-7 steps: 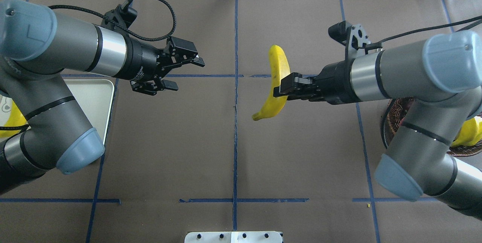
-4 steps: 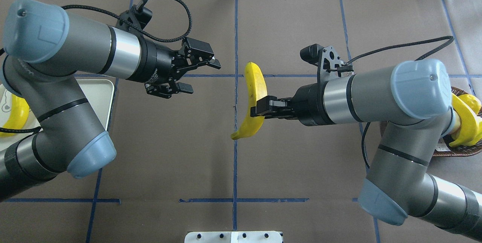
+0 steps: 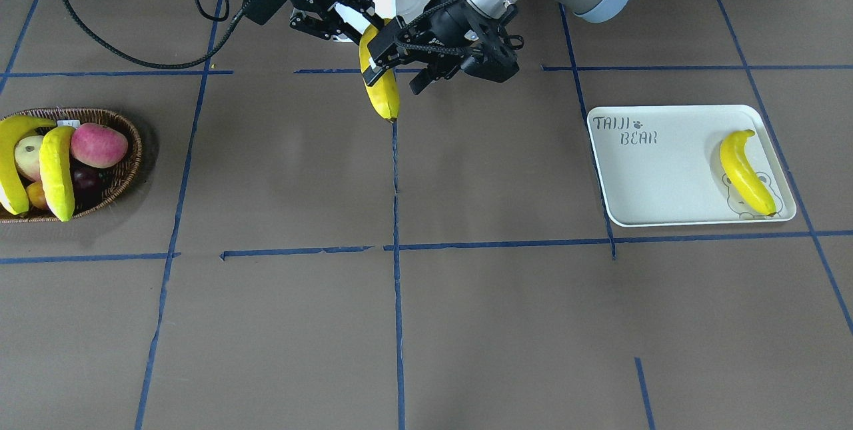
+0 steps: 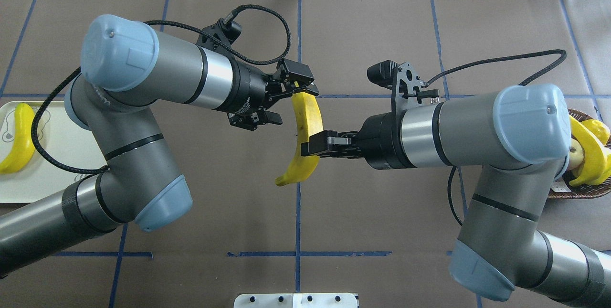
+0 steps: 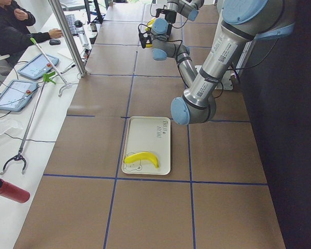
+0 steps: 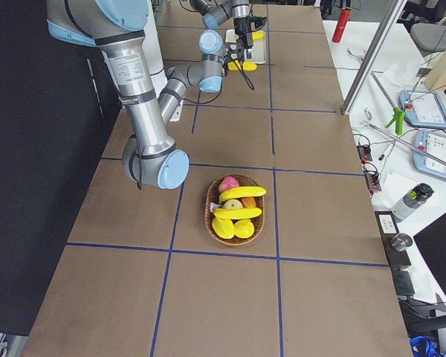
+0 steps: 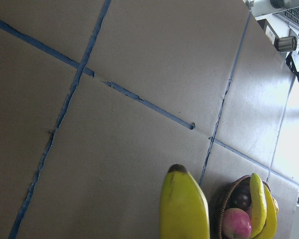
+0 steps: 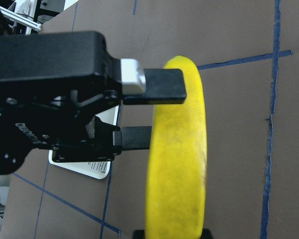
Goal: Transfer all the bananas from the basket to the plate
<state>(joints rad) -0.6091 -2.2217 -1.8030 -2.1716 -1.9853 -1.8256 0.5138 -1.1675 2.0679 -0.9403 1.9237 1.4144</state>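
Note:
My right gripper (image 4: 312,144) is shut on the middle of a yellow banana (image 4: 305,122) and holds it in the air over the table's centre line. My left gripper (image 4: 291,102) is open, its fingers (image 8: 162,84) on either side of the banana's far end. That banana also shows in the left wrist view (image 7: 184,209). The wicker basket (image 3: 130,150) on my right holds two more bananas (image 3: 56,170) among apples (image 3: 98,143). The white plate (image 3: 666,177) on my left carries one banana (image 3: 746,170).
Blue tape lines cross the brown table cover. A white mount block (image 4: 296,300) sits at the table's near edge. An operator (image 5: 10,26) sits at a side desk with tablets and a red bottle (image 5: 10,191) beyond the table's far edge.
My right arm carried the banana leftward to the centre line. My left arm swung right to meet it, and its open fingers now flank the banana's far end.

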